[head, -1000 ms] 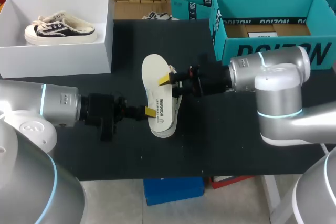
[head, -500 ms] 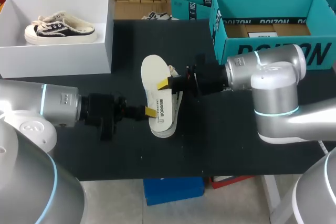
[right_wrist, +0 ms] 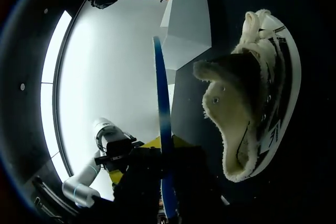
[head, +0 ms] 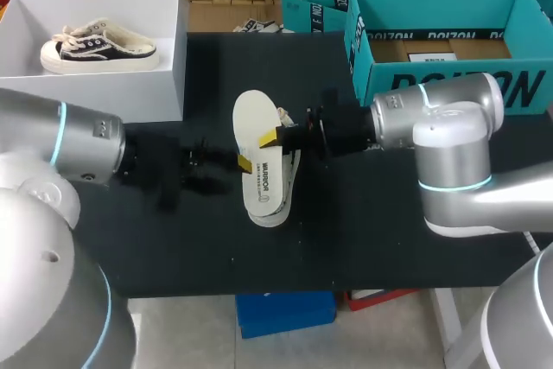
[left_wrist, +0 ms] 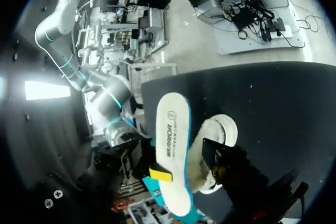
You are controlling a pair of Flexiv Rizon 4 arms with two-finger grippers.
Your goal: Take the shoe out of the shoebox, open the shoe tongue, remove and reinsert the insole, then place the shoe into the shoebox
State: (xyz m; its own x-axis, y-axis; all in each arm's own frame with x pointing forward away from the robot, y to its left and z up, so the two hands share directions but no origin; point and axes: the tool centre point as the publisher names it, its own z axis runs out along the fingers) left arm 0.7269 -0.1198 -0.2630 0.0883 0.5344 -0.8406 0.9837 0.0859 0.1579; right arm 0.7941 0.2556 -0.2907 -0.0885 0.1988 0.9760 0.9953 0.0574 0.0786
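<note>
White foam insole: pinched edgewise in your right claw, over fleece-lined sneaker on black tabletop. Your left claw: at insole's edge, opening, holding nothing.

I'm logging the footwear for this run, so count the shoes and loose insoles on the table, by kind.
Shoes: 2, the boxed shoe in the white shoebox and the loose shoe outside it
Insoles: 1, the white insole
Total: 3
</note>
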